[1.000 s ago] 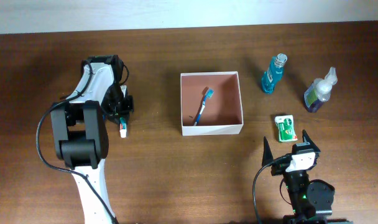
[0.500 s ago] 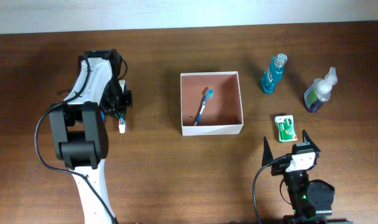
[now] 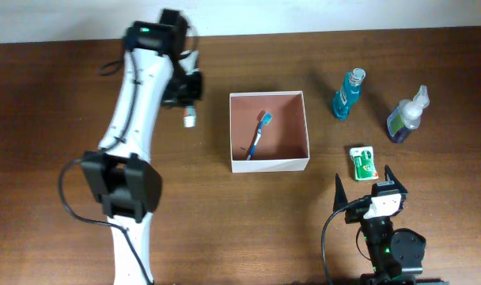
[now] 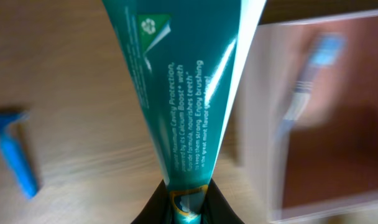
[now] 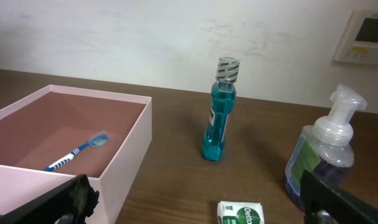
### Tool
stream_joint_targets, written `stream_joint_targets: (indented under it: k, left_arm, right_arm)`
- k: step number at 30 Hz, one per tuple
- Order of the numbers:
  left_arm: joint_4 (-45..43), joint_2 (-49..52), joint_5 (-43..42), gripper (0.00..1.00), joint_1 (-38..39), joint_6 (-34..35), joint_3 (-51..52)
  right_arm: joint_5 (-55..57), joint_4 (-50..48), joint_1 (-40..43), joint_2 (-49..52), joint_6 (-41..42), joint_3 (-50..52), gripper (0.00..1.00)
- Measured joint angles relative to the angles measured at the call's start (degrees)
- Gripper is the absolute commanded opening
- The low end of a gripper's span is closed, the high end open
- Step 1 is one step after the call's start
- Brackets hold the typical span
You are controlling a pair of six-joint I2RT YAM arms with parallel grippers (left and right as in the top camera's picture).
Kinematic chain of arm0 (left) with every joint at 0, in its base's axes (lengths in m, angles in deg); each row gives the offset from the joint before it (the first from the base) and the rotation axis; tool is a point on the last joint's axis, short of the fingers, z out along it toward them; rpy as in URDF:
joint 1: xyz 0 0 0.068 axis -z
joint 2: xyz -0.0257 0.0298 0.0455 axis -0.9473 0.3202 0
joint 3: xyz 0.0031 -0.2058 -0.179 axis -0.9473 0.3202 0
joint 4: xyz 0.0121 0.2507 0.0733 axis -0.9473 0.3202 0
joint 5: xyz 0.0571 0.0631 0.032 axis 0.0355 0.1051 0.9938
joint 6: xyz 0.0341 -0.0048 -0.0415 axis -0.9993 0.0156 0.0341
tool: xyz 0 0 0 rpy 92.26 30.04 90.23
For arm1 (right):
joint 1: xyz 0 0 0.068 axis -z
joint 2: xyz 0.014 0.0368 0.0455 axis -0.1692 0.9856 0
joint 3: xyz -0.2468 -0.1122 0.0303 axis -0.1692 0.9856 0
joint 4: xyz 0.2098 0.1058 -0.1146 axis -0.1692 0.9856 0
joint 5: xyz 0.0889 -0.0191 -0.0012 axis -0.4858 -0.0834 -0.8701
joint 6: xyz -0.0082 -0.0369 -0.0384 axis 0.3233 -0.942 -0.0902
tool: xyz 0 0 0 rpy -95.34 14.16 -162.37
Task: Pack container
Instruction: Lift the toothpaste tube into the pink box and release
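Note:
The container (image 3: 305,131) is a shallow white box with a pinkish floor at the table's middle; a blue toothbrush (image 3: 258,136) lies inside it. My left gripper (image 3: 190,104) is shut on a teal toothpaste tube (image 3: 190,117), held just left of the box's far-left corner. In the left wrist view the tube (image 4: 189,93) fans out from the black fingers (image 4: 217,208), with the container wall (image 4: 260,124) to the right. My right gripper (image 3: 364,181) stands open near the front edge, nothing between its fingers (image 5: 71,202).
A blue mouthwash bottle (image 3: 347,93) and a pump soap bottle (image 3: 407,115) stand right of the box. A green soap bar (image 3: 363,162) lies just ahead of the right gripper. A blue razor (image 4: 15,152) lies on the table left of the tube.
The left gripper has carried the toothpaste tube from the table's left side up and rightwards to beside the container's left wall. The right arm has not moved.

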Motion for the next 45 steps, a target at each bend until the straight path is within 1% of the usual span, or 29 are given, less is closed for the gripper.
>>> stream_joint_targets:
  k: [6, 11, 18, 24, 29, 39, 45]
  left_arm:
    - [-3.26, -0.39, -1.64, 0.12, 9.2, 0.0, -0.57]
    - [-5.35, -0.31, -1.57, 0.12, 12.37, 0.0, -0.59]
    - [-6.45, 1.07, -0.48, 0.12, 13.35, 0.0, -0.59]
    - [-6.88, 4.68, -0.2, 0.12, 13.35, -0.04, -0.57]
    - [-6.82, 6.05, -0.04, 0.14, 13.35, -0.48, -0.57]
    - [-5.18, 9.07, -0.04, 0.14, 13.84, -0.72, -0.57]
    - [-3.28, 9.42, -0.04, 0.14, 14.51, -2.16, -0.57]
  right_arm:
    - [0.0, 0.0, 0.0, 0.0, 0.04, 0.0, 0.98]
    - [-0.02, 0.0, 0.0, 0.0, 0.0, 0.0, 0.98]
    - [-0.02, 0.0, 0.0, 0.0, 0.0, 0.0, 0.98]
    - [-0.02, 0.0, 0.0, 0.0, 0.04, 0.0, 0.98]
    - [-0.02, 0.0, 0.0, 0.0, 0.0, 0.0, 0.98]
    - [-0.02, 0.0, 0.0, 0.0, 0.02, 0.0, 0.98]
    - [-0.02, 0.0, 0.0, 0.0, 0.02, 0.0, 0.98]
